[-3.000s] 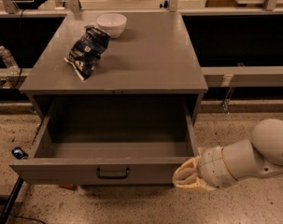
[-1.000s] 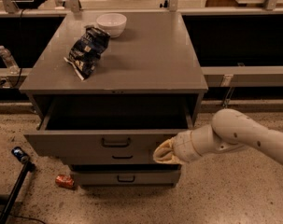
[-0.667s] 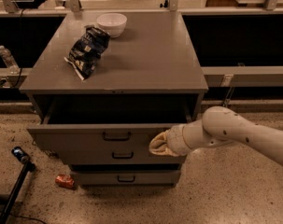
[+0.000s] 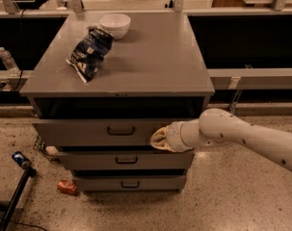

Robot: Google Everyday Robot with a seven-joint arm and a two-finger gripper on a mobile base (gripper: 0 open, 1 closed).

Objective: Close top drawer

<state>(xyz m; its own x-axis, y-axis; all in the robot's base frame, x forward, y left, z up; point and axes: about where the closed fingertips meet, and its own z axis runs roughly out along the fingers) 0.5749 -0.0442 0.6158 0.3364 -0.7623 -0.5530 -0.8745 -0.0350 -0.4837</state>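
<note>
The top drawer [image 4: 87, 131] is a wide grey metal drawer with a small dark bail handle [image 4: 121, 130] at its centre. It stands out only a little from the grey cabinet [image 4: 150, 57], with a dark gap above its front panel. My gripper [image 4: 157, 138] comes in from the right on a white arm and presses against the right part of the drawer's front panel. Two similar grey drawers sit below, set back from the top one.
On the cabinet top lie a dark blue chip bag [image 4: 90, 52] and a white bowl [image 4: 114, 24]. On the floor at left are a blue can [image 4: 19, 159], an orange can [image 4: 66, 186] and a black pole [image 4: 13, 198], and on a ledge behind them a water bottle [image 4: 7, 60].
The drawer was wide open three seconds ago. My gripper has pushed its front panel inward and moved left and back with it; the drawer is now still partly open.
</note>
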